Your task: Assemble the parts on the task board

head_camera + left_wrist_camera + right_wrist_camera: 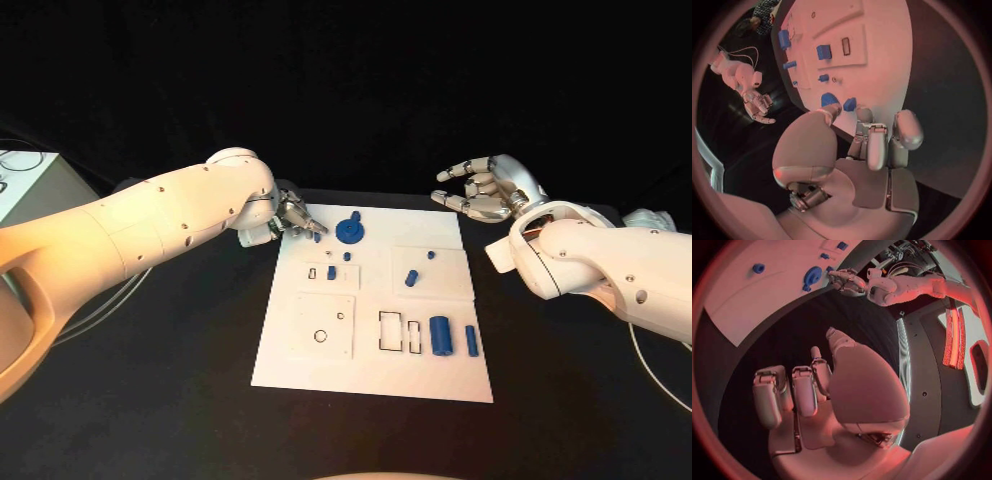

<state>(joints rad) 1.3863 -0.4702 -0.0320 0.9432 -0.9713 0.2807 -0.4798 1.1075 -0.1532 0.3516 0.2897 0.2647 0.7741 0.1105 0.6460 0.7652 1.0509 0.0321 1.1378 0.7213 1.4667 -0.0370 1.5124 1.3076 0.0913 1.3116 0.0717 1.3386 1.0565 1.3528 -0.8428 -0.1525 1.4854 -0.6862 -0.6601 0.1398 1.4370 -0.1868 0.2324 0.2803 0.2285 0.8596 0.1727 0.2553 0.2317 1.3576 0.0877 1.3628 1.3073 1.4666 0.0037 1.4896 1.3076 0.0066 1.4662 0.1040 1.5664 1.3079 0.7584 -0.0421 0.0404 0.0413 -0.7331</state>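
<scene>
The white task board (372, 370) lies in the middle of the black table. A round blue part (351, 233) with a small knob sits near the board's far left corner; it also shows as the round blue part (812, 276). My left hand (296, 220) hovers at that corner, fingertips (864, 114) just short of the blue part (829, 98), and I see nothing held between them. Small blue pieces (332, 271) (411, 278) stand mid-board. A blue cylinder (440, 335) and a blue bar (472, 340) lie at the near right. My right hand (483, 190) floats empty beyond the far right corner.
Dark rectangular recesses (391, 332) and a square outline (325, 325) mark the board's near half. A pale box (29, 185) with cables stands at the table's far left. Bare black table (159, 400) surrounds the board.
</scene>
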